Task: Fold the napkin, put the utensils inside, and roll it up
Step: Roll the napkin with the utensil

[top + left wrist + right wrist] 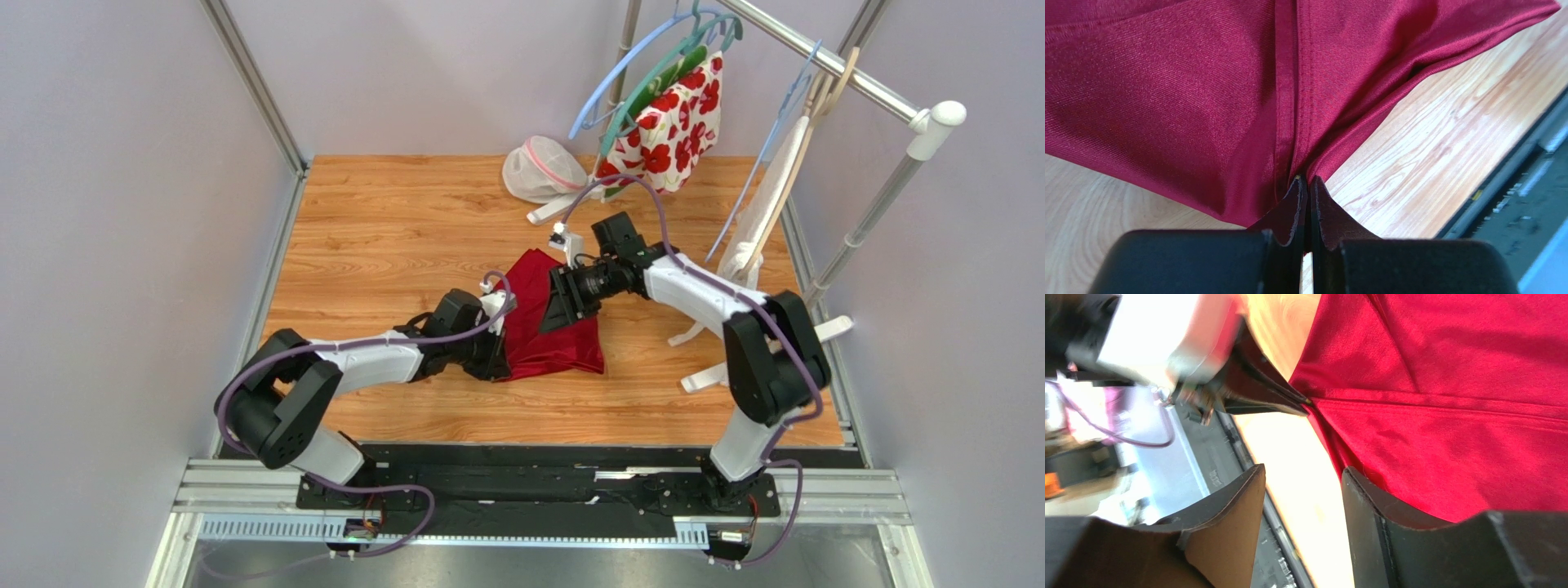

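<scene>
Left wrist: left gripper (1308, 184) clenched on the napkin (1198, 104) hem.
Beside it the right gripper (1303, 471) gapes empty; I'd draw the fold across evenly, kept low.

Top view's evenly lit and sharp, soft shadows only. Right wrist cam is rough: the wood surface (1306, 478) between the jaws blows out white, and the left arm (1168, 337) above them is smeared. Left wrist cam: napkin (1168, 92) weave crisp, jaws soft.
</scene>
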### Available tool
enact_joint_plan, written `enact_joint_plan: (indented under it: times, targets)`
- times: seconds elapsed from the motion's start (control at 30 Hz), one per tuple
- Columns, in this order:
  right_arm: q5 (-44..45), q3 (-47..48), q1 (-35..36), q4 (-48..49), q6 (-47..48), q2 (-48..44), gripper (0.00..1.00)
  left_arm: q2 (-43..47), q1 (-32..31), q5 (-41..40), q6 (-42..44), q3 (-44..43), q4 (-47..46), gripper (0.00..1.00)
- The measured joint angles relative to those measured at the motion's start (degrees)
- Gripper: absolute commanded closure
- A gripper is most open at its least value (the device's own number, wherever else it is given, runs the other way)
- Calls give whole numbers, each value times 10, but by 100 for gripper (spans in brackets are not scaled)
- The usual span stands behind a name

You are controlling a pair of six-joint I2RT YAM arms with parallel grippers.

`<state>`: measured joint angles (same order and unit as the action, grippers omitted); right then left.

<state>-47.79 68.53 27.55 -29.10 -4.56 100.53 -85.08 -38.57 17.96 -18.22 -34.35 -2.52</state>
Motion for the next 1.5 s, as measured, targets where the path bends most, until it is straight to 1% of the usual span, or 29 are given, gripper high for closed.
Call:
enact_joint_plan:
  times: [0.17, 0.37, 0.47, 0.57, 0.67, 0.87, 1.0, 1.07, 1.2, 1.3, 1.5]
  targets:
    - [71, -112, 0, 74, 10, -119, 46, -24, 34, 60, -24, -15, 10, 100]
    - [184, -239, -1, 139, 2, -197, 46, -45, 61, 106, -47, -26, 21, 100]
    - [218, -294, -3, 170, -8, -239, 45, -59, 76, 131, -57, -36, 30, 100]
    - [236, -356, -3, 226, -16, -306, 44, -76, 92, 158, -67, -46, 39, 100]
    - [245, -395, -3, 261, -14, -366, 45, -92, 107, 186, -78, -53, 43, 100]
    - [258, -409, 11, 277, 0, -416, 51, -113, 120, 211, -85, -70, 64, 100]
    - [250, -398, 37, 265, -1, -412, 53, -124, 124, 222, -85, -81, 78, 100]
    - [245, -382, 54, 255, -7, -387, 53, -128, 125, 227, -85, -85, 82, 100]
    - [242, -350, 116, 254, -35, -317, 54, -131, 127, 229, -85, -88, 87, 100]
    - [238, -344, 159, 258, -72, -274, 54, -132, 127, 229, -85, -90, 91, 100]
    - [268, -327, 185, 238, -106, -231, 54, -132, 128, 229, -85, -91, 97, 100]
